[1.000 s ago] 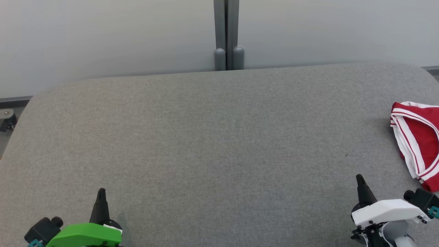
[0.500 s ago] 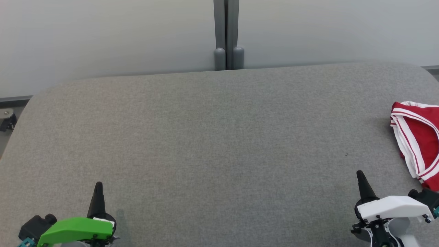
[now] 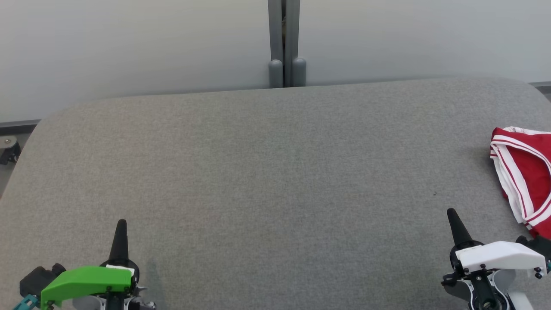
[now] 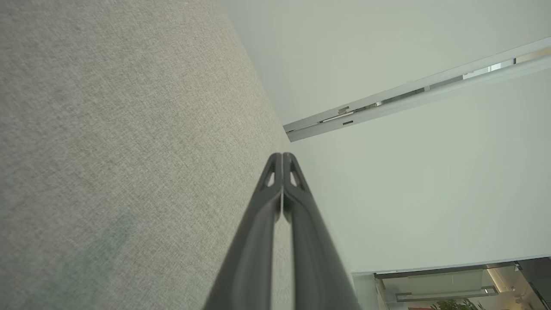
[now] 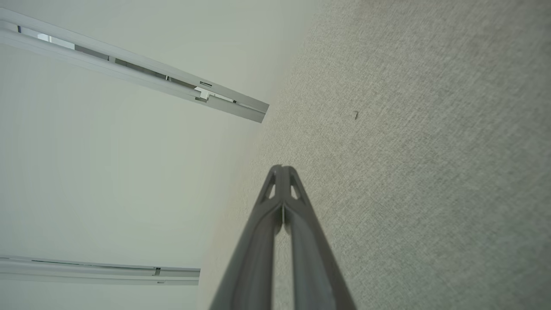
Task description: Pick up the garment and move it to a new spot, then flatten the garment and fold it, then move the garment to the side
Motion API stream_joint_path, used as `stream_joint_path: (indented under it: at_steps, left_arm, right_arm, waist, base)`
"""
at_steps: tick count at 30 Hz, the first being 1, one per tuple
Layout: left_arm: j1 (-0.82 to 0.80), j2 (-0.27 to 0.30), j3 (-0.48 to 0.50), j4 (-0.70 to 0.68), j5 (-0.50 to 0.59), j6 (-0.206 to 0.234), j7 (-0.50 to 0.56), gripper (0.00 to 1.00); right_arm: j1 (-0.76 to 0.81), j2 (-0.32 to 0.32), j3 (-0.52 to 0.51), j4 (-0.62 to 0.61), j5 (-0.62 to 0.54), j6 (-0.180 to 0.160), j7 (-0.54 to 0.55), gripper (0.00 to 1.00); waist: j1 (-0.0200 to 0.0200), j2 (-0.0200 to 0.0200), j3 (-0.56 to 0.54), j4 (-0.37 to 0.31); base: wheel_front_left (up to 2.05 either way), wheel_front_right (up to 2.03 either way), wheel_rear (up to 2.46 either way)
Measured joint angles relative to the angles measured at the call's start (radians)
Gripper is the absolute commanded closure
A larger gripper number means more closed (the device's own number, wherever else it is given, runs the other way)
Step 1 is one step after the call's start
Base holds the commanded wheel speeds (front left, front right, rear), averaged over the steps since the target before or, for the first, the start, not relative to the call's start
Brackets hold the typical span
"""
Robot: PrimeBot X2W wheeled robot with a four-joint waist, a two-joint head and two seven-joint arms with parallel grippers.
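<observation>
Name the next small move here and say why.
Probably keep both grippers shut and go on raising them slowly, leaving the red garment, which lies folded and set aside at the right side of the table. The right gripper is nearest it; both it and the left gripper are shut and empty.

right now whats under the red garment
The red garment lies on the grey table, whose cloth shows beside it. Whatever sits beneath its folds is covered.

left gripper [image 3: 121, 227] is bright green, right gripper [image 3: 452, 216] is white w/ small black screws [image 3: 482, 266]. Both have long dark pointy fingers [image 4: 256, 245].
</observation>
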Motion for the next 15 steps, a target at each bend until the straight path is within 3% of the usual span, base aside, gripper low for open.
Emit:
stream_joint_path:
  at_steps: [15]
  left_arm:
    - [-0.017, 0.001, 0.016, -0.016, -0.127, 0.005, 0.035, 1.00]
  right_arm:
    - [-0.007, -0.002, -0.006, -0.024, 0.139, 0.000, 0.035, 1.00]
  waist:
    - [0.0000, 0.0000, 0.002, 0.000]
  base:
    - [0.00, 0.00, 0.00]
